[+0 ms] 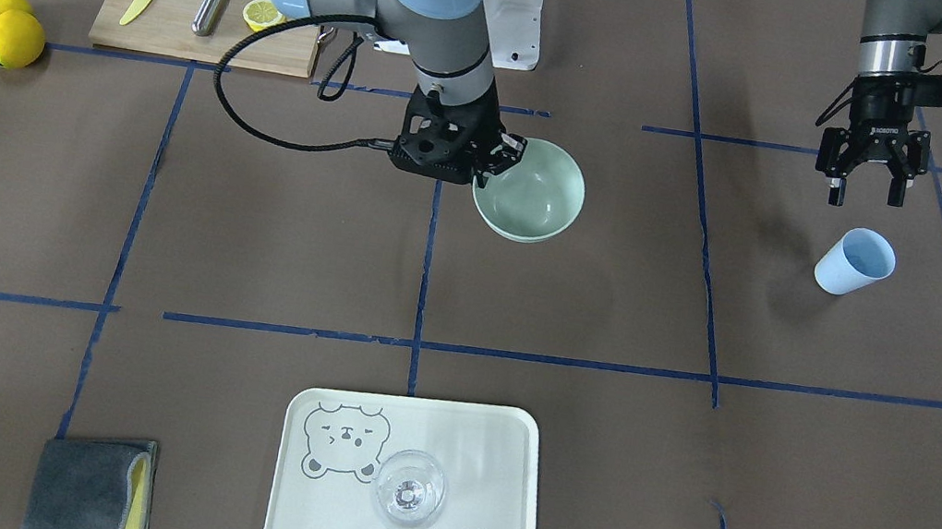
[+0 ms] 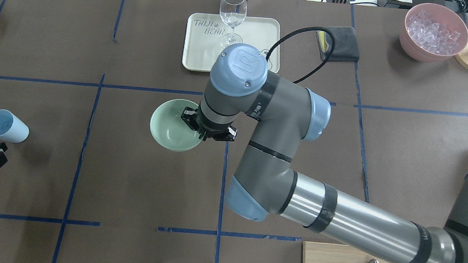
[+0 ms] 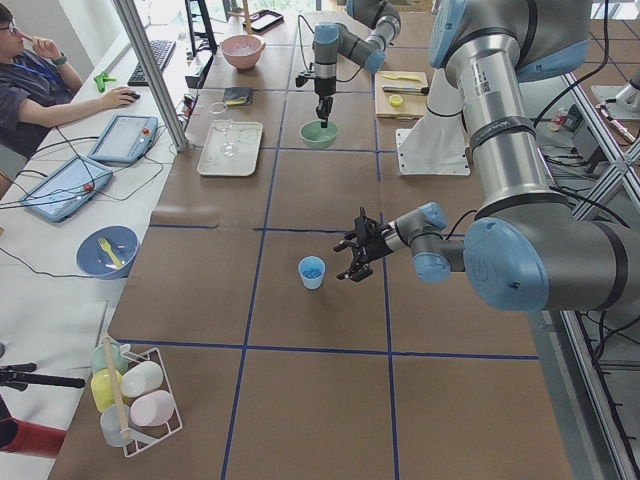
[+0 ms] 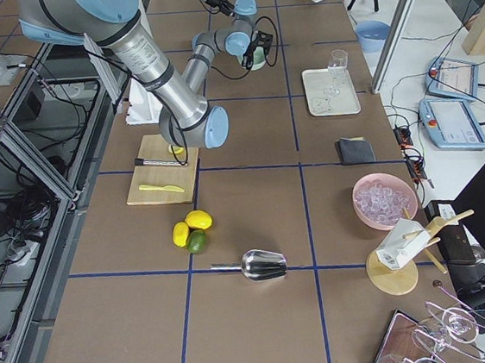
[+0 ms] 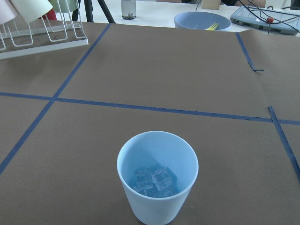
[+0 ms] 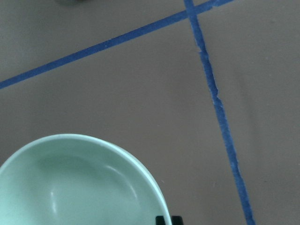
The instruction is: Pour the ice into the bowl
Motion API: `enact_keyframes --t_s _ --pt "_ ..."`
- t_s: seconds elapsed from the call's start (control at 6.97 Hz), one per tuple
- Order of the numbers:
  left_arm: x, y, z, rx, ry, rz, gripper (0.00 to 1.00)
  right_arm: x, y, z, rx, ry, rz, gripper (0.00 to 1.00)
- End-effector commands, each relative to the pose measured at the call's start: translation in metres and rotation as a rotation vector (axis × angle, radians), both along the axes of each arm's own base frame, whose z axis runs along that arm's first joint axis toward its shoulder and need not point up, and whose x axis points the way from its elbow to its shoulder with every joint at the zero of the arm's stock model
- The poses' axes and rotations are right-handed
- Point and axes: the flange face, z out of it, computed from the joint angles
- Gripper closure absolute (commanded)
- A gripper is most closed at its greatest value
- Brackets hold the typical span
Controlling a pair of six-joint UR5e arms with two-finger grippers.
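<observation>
Glassy ice cubes (image 5: 153,180) in blue cup (image 5: 154,213) (upright); mint bowl (image 1: 550,202) mid-table.

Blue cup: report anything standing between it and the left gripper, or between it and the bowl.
Nothing visible. The open left gripper hangs near the cup with only bare table between. From cup to bowl lies only taped table. The right gripper sits at the bowl's rim, on the side away from the cup.
</observation>
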Motion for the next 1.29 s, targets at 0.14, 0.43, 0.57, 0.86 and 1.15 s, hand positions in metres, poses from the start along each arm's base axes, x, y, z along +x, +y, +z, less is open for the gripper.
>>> enact_keyframes --t_s 0.14,0.43,0.57,0.86,1.15 --pt "0.016 -0.005 0.016 0.038 -0.014 -0.039 0.01 -0.091 -0.002 -0.043 0.017 0.091 -0.002 1.00" --pt "0.019 -0.006 0.017 0.046 -0.015 -0.046 0.01 -0.111 0.006 -0.037 0.051 0.123 0.023 1.00" --pt "0.022 -0.006 0.019 0.046 -0.017 -0.048 0.01 -0.111 0.005 -0.040 0.067 0.094 0.029 1.00" --pt "0.026 -0.006 0.020 0.046 -0.015 -0.046 0.01 -0.117 -0.001 -0.027 0.085 0.113 0.057 0.69" --pt "0.041 -0.010 0.034 0.067 -0.034 -0.065 0.01 -0.116 -0.002 -0.028 0.083 0.112 0.063 0.00"
